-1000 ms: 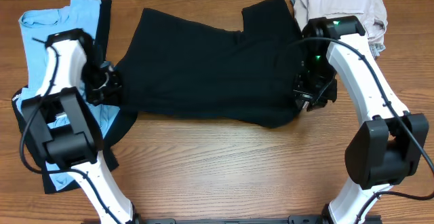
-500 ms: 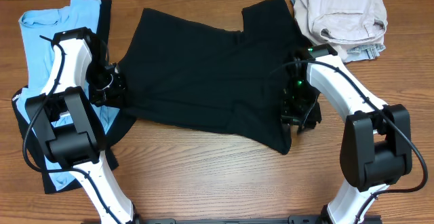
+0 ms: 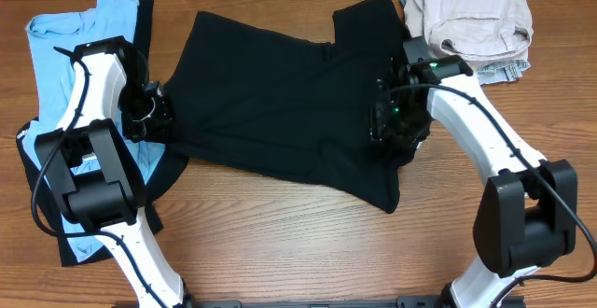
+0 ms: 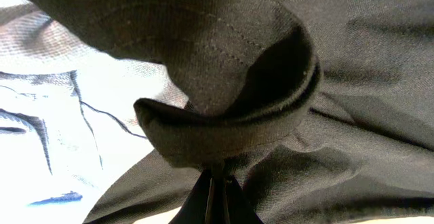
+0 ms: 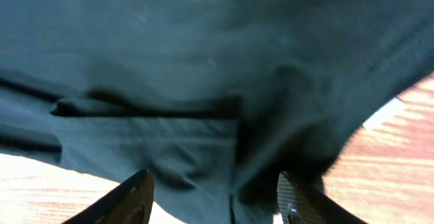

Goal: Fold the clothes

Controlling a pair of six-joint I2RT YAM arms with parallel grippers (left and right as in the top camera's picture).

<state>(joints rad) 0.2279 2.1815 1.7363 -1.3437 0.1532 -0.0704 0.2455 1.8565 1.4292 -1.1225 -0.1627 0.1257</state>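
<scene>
1 black T-shirt (image 3: pixel 270 93) lies spread at the middle of the table (image 3: pixel 298 243), between both arms. The left hand (image 3: pixel 149 114) is pinched tight on a bunched fold of its left edge, evidently to anchor or lift that end. The right hand (image 3: pixel 392 126) sits over the right portion, fingers parted, gripping nothing. The long axis runs left to right, slightly tilted; a sleeve at the far right suggests the shoulders point right. A light-blue T-shirt (image 3: pixel 56 47) lies left, a beige garment (image 3: pixel 471 14) far right.

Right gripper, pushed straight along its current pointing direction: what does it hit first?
The black T-shirt. Its fabric fills the right wrist view directly ahead of the open right gripper. Depth is unclear, but it looks very close.
</scene>
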